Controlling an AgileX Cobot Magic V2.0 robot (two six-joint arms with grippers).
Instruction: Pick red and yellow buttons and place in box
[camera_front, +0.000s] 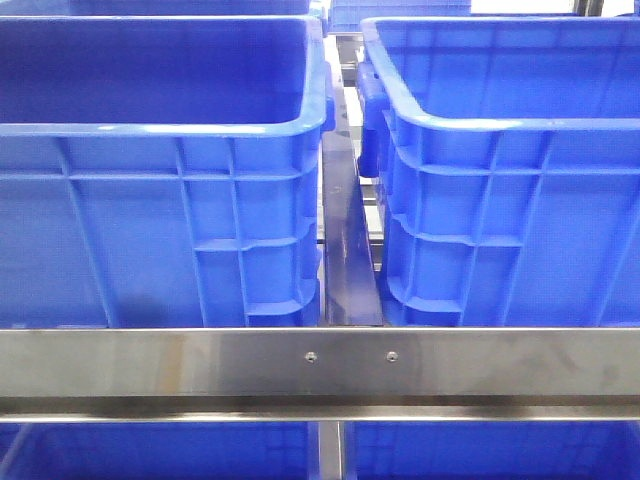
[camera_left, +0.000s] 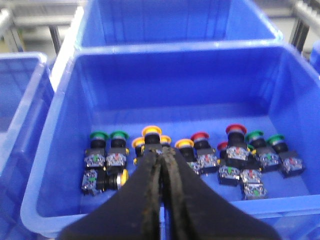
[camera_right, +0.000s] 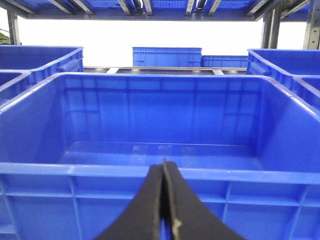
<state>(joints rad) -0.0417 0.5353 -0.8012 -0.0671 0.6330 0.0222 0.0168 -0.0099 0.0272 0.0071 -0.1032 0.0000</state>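
Observation:
In the left wrist view a blue bin (camera_left: 60, 150) holds several push buttons on its floor: yellow ones (camera_left: 151, 132), red ones (camera_left: 235, 130) and green ones (camera_left: 99, 136), and one yellow button (camera_left: 121, 178) lies on its side. My left gripper (camera_left: 161, 151) is shut and empty, above the bin's near wall, its tips in line with the yellow buttons. My right gripper (camera_right: 164, 164) is shut and empty, in front of an empty blue bin (camera_right: 160, 172). Neither gripper shows in the front view.
The front view shows two tall blue bins (camera_front: 160, 130) (camera_front: 500, 130) side by side behind a steel rail (camera_front: 320, 365), with a narrow gap (camera_front: 345, 240) between them. More blue bins (camera_left: 175, 25) stand around in both wrist views, under a shelf frame (camera_right: 150, 7).

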